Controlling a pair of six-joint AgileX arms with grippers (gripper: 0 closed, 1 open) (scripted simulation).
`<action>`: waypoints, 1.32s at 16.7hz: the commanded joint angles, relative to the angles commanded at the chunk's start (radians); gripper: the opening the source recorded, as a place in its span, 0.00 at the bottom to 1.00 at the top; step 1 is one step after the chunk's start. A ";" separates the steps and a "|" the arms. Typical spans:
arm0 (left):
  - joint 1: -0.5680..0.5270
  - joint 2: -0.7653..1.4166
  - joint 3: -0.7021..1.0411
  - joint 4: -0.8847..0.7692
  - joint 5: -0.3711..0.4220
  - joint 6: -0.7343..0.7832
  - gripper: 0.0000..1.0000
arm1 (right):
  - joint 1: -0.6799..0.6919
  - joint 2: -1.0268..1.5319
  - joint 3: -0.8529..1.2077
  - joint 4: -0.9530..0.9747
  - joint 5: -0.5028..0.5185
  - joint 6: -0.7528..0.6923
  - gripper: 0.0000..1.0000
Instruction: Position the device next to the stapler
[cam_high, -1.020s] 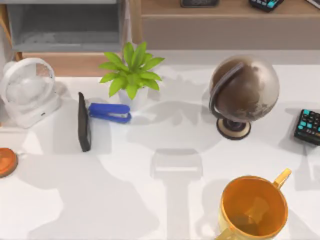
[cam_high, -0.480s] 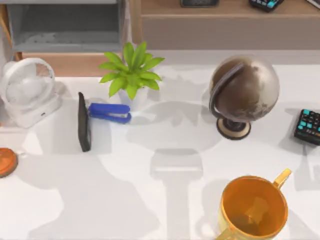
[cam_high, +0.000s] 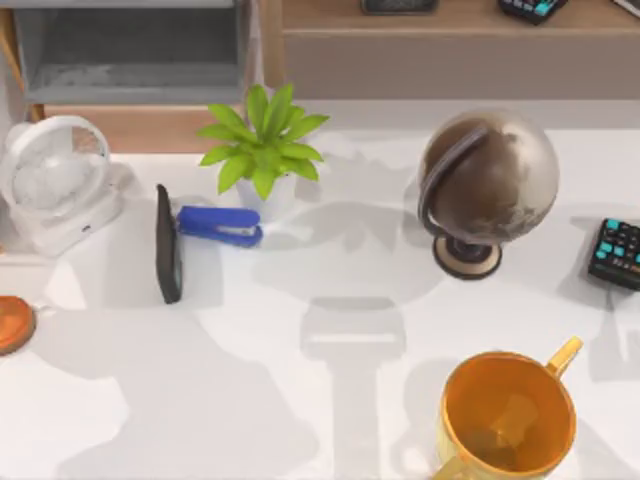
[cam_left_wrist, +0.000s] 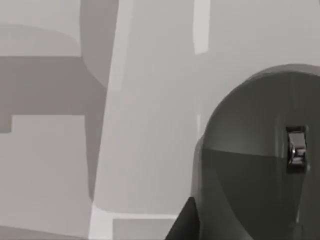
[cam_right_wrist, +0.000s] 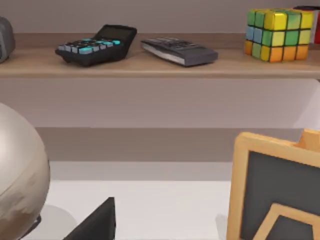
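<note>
On the left of the tabletop (cam_high: 300, 400), the thin black device (cam_high: 168, 243) lies with its long axis running twelve to six. Touching its three o'clock side, the blue stapler (cam_high: 220, 225) stretches nine to three, by the plant (cam_high: 262, 140). I cannot tell either hand's state.

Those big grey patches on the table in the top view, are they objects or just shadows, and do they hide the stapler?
Top view: soft shadows on the white table, arm-shaped, nothing solid; the stapler stays evenly lit and distinct beside the thin black slab. Left wrist view: flat grey shadow bands, no glare. Right wrist view: even light on the shelf.
</note>
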 joint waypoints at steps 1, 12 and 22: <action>0.000 0.000 0.000 0.000 0.000 0.000 0.00 | 0.000 0.000 0.000 0.000 0.000 0.000 1.00; -0.002 -0.177 -0.052 -0.016 -0.011 -0.092 0.00 | 0.000 0.000 0.000 0.000 0.000 0.000 1.00; -0.288 -0.592 -0.386 0.066 -0.033 -0.373 0.00 | 0.000 0.000 0.000 0.000 0.000 0.000 1.00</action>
